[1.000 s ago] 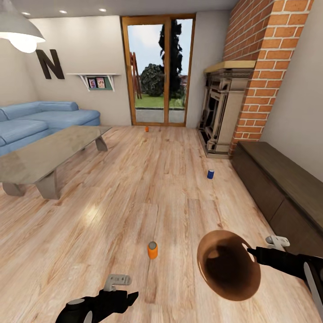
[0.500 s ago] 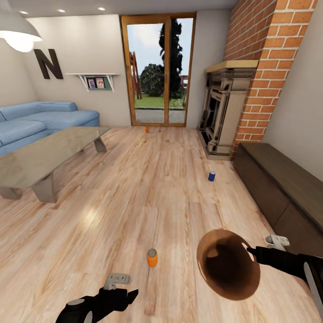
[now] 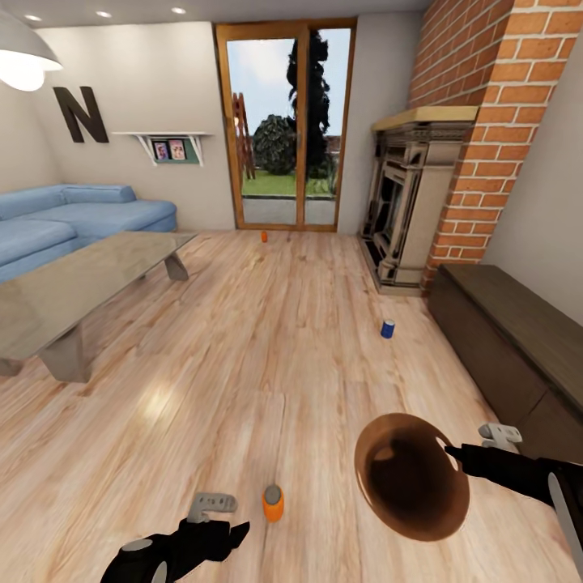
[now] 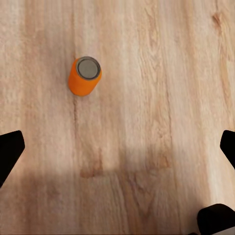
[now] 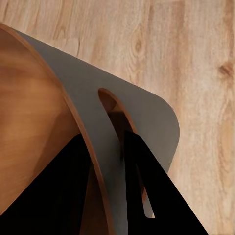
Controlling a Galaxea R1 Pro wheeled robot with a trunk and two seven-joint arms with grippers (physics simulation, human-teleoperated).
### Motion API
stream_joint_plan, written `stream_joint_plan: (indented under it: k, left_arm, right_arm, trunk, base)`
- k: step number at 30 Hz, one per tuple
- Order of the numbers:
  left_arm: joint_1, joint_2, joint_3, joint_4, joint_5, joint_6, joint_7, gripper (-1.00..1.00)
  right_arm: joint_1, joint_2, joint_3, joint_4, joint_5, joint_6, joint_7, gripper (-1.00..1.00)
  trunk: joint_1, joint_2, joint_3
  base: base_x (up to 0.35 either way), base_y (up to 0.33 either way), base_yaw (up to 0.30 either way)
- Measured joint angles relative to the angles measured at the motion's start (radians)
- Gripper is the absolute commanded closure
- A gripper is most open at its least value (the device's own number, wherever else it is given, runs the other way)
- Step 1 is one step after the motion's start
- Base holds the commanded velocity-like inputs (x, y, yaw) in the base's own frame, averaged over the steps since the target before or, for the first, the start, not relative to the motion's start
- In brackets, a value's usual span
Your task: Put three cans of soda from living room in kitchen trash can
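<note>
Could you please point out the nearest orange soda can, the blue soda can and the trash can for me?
nearest orange soda can [image 3: 273,504], head view, orange side.
blue soda can [image 3: 388,329], head view, blue side.
trash can [image 3: 380,494], head view, copper rim.

Nearest can [image 3: 273,504] on the floor [image 3: 267,356], left of the bin [image 3: 411,478]

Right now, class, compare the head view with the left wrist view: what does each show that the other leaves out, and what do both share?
Head view: a blue can near the fireplace, a far orange can by the glass door, the sofa, the glass table, and the right tool holding the brown bin by its rim.

Left wrist view: the near orange can's grey top from straight above, with the left tool spread wide and empty.

Both: the near orange can standing upright on the wood floor.
</note>
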Motion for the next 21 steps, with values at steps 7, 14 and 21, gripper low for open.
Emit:
stream_joint_plan:
  k: [7, 14, 21]
  left_arm:
    - [0.000, 0.000, 0.000, 0.000, 0.000, 0.000, 0.000, -1.00]
    - [0.000, -0.001, 0.000, 0.000, 0.000, 0.000, 0.000, -1.00]
    - [0.000, -0.002, -0.003, 0.000, -0.001, 0.000, 0.001, -1.00]
  right_arm:
    - [0.000, 0.000, 0.000, 0.000, 0.000, 0.000, 0.000, 1.00]
    - [0.000, 0.000, 0.000, 0.000, 0.002, -0.001, 0.000, 1.00]
    - [0.000, -0.001, 0.000, 0.000, 0.000, 0.002, 0.000, 1.00]
  trunk:
    - [0.000, 0.000, 0.000]
    - [0.000, 0.000, 0.000]
    - [0.000, 0.000, 0.000]
  base:
    - [0.265, 0.000, 0.000]
    - [0.181, 0.000, 0.000]
    - [0.088, 0.000, 0.000]
